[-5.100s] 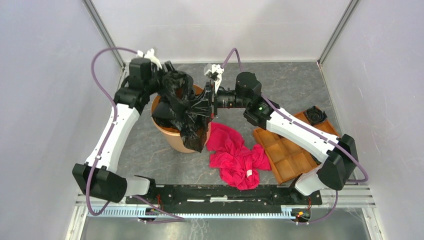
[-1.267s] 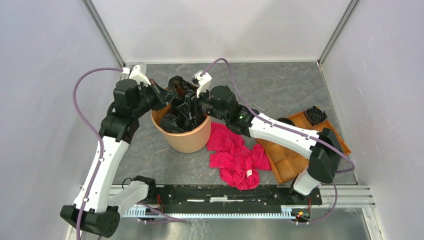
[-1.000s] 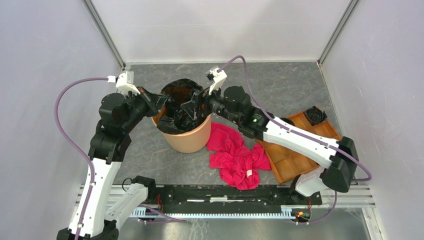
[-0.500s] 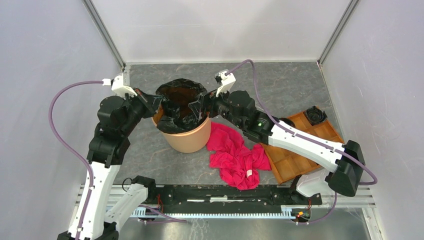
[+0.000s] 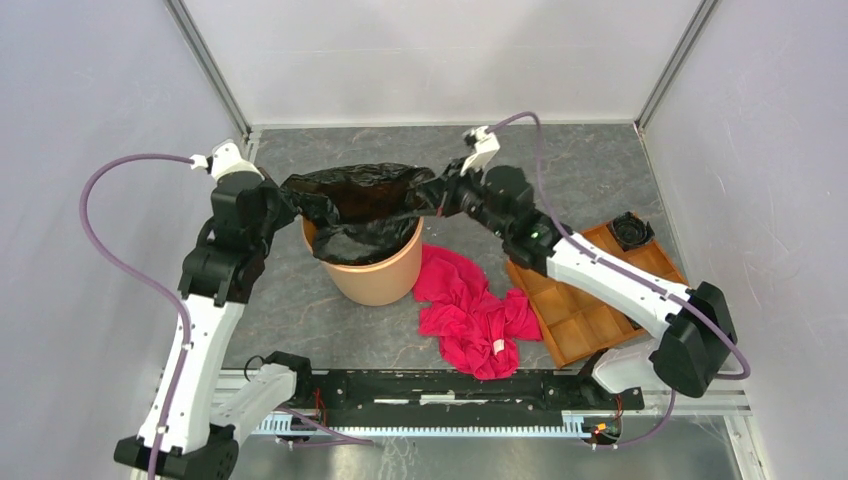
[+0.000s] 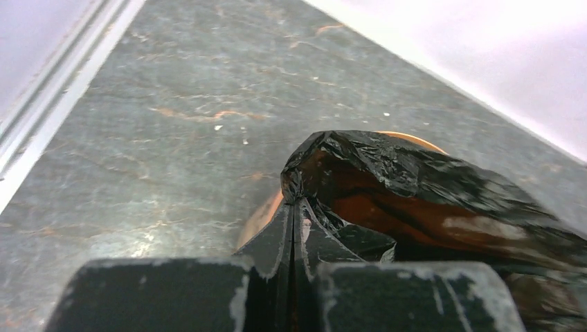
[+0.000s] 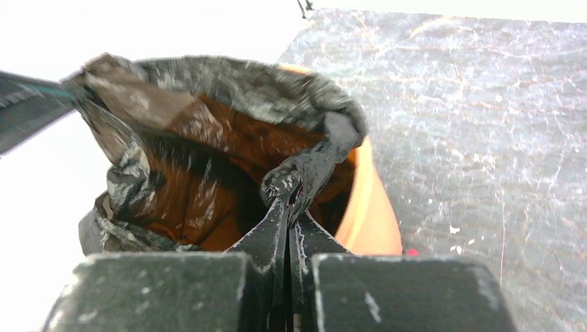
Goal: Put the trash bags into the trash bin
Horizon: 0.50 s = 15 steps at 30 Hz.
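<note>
Left gripper (image 6: 296, 207) and right gripper (image 7: 289, 194) pinch the thin glossy black plastic bag (image 5: 365, 190); spread evenly, then hook it over the round orange-tan plastic bucket (image 5: 378, 280).

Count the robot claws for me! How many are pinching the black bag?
2. The left claw pinches the black bag at its left edge, the right claw at its right edge, holding it open over the orange bucket. No other claws are in view.
</note>
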Tool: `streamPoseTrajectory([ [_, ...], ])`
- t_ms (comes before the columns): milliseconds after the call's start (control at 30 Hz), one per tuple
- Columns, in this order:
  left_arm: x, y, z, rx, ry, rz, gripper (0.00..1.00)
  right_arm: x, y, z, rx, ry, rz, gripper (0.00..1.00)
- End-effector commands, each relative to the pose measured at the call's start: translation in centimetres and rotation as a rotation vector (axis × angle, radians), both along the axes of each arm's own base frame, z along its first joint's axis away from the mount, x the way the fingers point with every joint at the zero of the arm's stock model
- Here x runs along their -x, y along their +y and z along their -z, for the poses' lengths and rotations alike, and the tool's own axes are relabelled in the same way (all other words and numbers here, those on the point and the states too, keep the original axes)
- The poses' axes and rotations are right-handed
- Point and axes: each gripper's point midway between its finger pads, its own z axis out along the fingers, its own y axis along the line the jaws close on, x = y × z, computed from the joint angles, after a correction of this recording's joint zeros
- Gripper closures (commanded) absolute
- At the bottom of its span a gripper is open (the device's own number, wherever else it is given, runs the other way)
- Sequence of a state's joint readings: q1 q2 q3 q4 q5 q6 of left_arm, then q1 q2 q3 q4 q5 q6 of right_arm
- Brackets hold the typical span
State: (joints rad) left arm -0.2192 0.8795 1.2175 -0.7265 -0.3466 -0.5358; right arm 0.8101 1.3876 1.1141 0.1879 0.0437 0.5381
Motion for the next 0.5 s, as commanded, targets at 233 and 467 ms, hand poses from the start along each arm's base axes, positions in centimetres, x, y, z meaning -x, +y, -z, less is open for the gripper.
streamPoseTrajectory([
  [233, 1.4, 4.3, -3.6, -0.175, -0.047, -0.148, 0.98, -0.5, -2.1, -4.9, -0.114, -0.059, -0.257, 0.94],
  [467, 1.4, 4.3, -4.5, -0.164, -0.075, -0.153, 0.98, -3.8, -1.1, -4.5, -0.033, -0.046, -0.304, 0.88],
])
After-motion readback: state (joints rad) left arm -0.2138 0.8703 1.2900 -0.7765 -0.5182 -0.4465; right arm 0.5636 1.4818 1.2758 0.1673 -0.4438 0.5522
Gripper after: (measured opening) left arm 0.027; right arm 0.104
